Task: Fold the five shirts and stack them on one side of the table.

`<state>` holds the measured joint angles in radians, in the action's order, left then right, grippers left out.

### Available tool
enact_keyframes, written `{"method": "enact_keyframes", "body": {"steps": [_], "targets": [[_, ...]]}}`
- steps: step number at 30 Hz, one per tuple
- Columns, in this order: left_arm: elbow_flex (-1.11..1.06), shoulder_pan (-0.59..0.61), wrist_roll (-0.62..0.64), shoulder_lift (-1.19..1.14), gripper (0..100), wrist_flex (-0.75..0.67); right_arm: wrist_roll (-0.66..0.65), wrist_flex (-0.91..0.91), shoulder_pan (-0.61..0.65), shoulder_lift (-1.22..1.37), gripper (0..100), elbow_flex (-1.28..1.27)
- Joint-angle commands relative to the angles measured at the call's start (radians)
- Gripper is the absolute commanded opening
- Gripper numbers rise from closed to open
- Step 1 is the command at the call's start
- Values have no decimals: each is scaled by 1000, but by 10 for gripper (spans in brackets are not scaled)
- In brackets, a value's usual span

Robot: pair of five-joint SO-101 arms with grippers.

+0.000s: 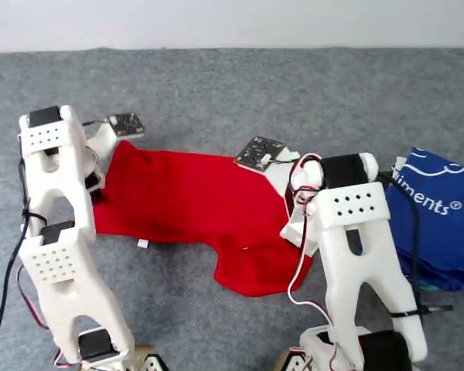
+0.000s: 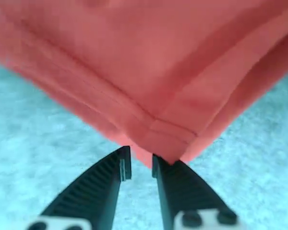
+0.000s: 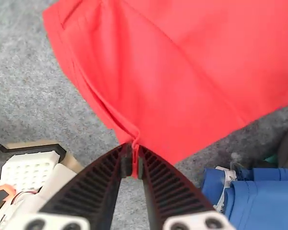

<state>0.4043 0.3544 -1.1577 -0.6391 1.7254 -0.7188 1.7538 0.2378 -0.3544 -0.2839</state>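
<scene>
A red shirt (image 1: 185, 201) lies spread across the middle of the grey carpeted table (image 1: 216, 85), one sleeve toward the front. My left gripper (image 2: 141, 160) is at the shirt's left edge, its fingertips still part open at a hemmed corner of the red shirt (image 2: 153, 72), which lies on the carpet. My right gripper (image 3: 133, 153) is at the shirt's right side, shut on the hem of the red shirt (image 3: 182, 72). A blue shirt (image 1: 441, 224) lies folded at the table's right edge.
The blue shirt (image 3: 259, 201) lies close beside my right gripper. A white arm base (image 3: 24, 177) sits near the front edge. Two small circuit boards (image 1: 261, 152) on the wrists stand above the red shirt's far edge. Bare carpet stretches behind the shirt.
</scene>
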Motion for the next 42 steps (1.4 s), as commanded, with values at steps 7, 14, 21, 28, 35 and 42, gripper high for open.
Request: {"method": "enact_keyframes", "body": {"steps": [7, 14, 21, 28, 35, 42], "targets": [[-170, 26, 6, 427, 90, 26, 235, 36, 4, -171, 373, 100], [-171, -66, 394, 482, 86, -123, 365, -229, 5, -16, 96, 150], [-243, -236, 628, 368, 16, -158, 365, -452, 22, 292, 16, 150], [-289, -158, 669, 117, 16, -222, 365, -493, -19, 522, 9, 150], [-285, -11, 578, -6, 16, -192, 365, -421, -93, 584, 9, 150], [-283, 34, 548, 72, 16, -147, 365, -294, -47, 568, 9, 157]]}}
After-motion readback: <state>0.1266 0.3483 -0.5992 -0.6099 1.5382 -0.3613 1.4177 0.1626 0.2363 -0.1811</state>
